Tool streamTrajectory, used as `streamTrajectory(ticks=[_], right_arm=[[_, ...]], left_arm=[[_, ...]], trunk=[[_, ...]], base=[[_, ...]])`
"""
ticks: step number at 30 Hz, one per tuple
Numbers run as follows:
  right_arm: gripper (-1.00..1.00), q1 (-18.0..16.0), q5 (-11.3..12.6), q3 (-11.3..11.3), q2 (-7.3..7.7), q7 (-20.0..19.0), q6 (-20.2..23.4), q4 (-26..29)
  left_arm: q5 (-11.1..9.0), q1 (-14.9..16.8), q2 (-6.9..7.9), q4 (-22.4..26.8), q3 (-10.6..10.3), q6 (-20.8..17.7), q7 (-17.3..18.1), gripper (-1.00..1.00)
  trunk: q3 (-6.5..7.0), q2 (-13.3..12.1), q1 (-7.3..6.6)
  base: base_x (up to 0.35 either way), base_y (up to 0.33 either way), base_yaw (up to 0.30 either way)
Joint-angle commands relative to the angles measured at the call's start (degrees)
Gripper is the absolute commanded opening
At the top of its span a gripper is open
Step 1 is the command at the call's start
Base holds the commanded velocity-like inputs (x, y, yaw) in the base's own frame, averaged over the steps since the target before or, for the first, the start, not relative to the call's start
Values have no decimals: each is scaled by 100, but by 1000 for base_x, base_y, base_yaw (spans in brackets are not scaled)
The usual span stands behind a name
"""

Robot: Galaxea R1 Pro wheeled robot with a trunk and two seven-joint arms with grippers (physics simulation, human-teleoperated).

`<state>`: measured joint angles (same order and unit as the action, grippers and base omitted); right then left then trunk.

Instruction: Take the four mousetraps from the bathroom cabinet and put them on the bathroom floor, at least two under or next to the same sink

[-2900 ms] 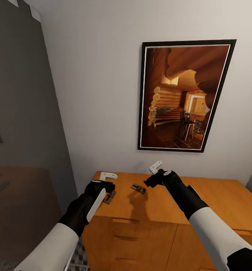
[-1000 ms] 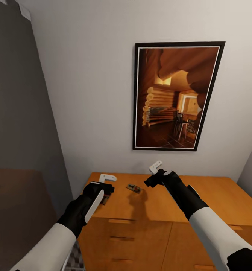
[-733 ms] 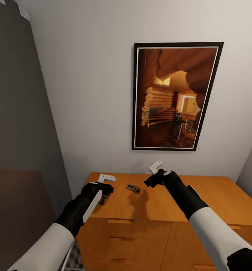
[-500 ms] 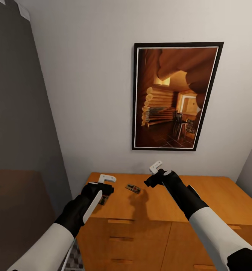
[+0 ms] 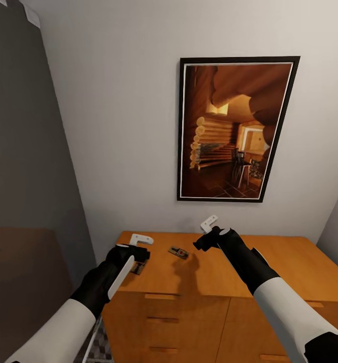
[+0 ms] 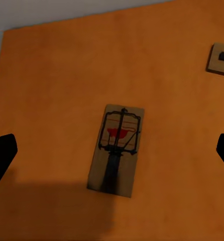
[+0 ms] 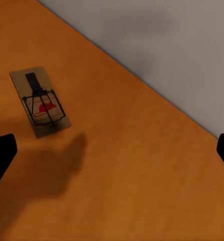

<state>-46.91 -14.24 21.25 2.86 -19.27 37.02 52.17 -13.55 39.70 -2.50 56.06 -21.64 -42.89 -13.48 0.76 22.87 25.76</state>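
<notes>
Left hand (image 5: 138, 247) spread wide above a flat tan mousetrap (image 6: 116, 149) on the orange-brown wooden cabinet (image 5: 270, 267), probably lining up a grab; right hand (image 5: 203, 234) also spread, hovering near another mousetrap (image 7: 40, 100).

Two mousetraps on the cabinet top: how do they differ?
The near mousetrap lies right under the open left hand, between its fingers in the left wrist view; the far mousetrap lies mid-top, ahead of the open right hand and off-centre in the right wrist view. In the head view, the arm partly hides the near one; the far one shows whole. Both lie flat on the cabinet, tan with dark wire and red printed mouse.
</notes>
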Motion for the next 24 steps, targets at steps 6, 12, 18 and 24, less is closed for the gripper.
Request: streamTrajectory(ticks=[6, 12, 18, 24], right_arm=[[100, -2, -61, 11, 5, -42, 16, 4], [100, -2, -61, 15, 5, -42, 18, 5], [100, -2, -63, 18, 5, -42, 16, 6], [100, -2, -70, 19, 5, -42, 17, 4]], left_arm=[[-68, 3, 45, 4, -2, -18, -50, 100], [-69, 3, 46, 3, -4, -18, -50, 100], [-69, 3, 32, 2, -6, -18, -50, 100], [-62, 3, 16, 2, -14, -18, -53, 100]], trunk=[[-3, 5, 2], [-3, 5, 2], [-3, 5, 2], [-3, 5, 2]], base=[[0, 16, 0], [0, 97, 0], [0, 20, 0], [0, 4, 0]])
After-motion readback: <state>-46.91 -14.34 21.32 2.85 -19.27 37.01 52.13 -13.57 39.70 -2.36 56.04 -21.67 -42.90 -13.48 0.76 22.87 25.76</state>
